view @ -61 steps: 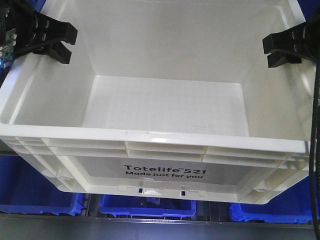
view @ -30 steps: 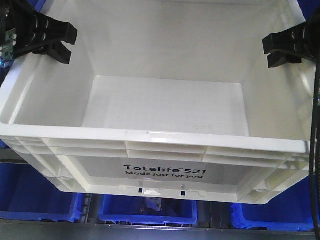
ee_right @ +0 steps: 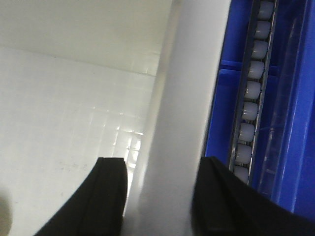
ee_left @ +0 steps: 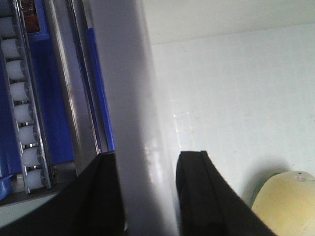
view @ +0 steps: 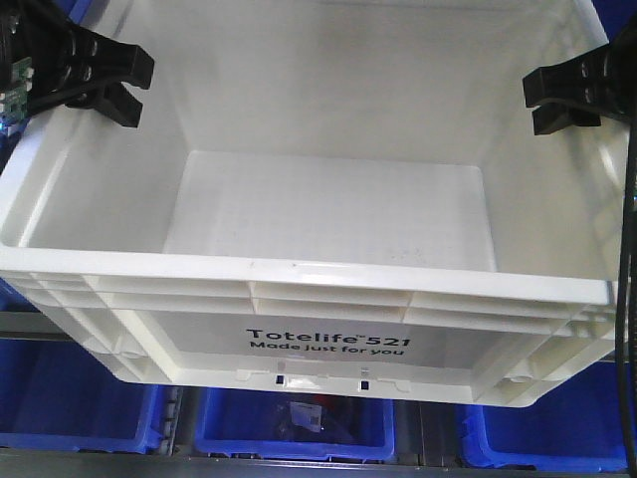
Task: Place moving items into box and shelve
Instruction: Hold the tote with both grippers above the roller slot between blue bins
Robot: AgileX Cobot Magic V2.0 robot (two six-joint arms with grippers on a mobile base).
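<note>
Left end effector (view: pixel 139 90): black, two-fingered, clamped on the left side wall of the box (view: pixel 328 274). In the left wrist view (ee_left: pixel 147 196) one finger (ee_left: pixel 106 196) sits outside the wall and the other inside, with the wall pinched between them.

Right end effector (view: pixel 534 105): black, same build, clamped on the right side wall. In the right wrist view (ee_right: pixel 162 196) one finger (ee_right: pixel 110 196) sits inside and the other outside, again with the wall between them.

Box: large, white, rectangular plastic, with a ribbed rim. The front face carries black print, "Totelife 521 Made just for you". It is held between the two end effectors, its front face overlapping the bins (view: pixel 289 423) behind it. The far part of its floor shows bare white in the front view; the near part is hidden behind the front wall.

Ball (ee_left: pixel 285 201): one, pale yellowish and rounded, with a small mark on top. It lies on the box floor near the inner left finger, seen only in the left wrist view and cut off by the frame edge. A pale patch in the bottom left corner of the right wrist view is too small to identify.

Bins: blue plastic, three in a row below the box. The middle one holds a clear-wrapped item with a white printed label, beside darker stuff, not identifiable.

Roller tracks (ee_left: pixel 22 98) (ee_right: pixel 251 98): white rollers in metal rails, just outside the box on both sides, beside blue plastic.
</note>
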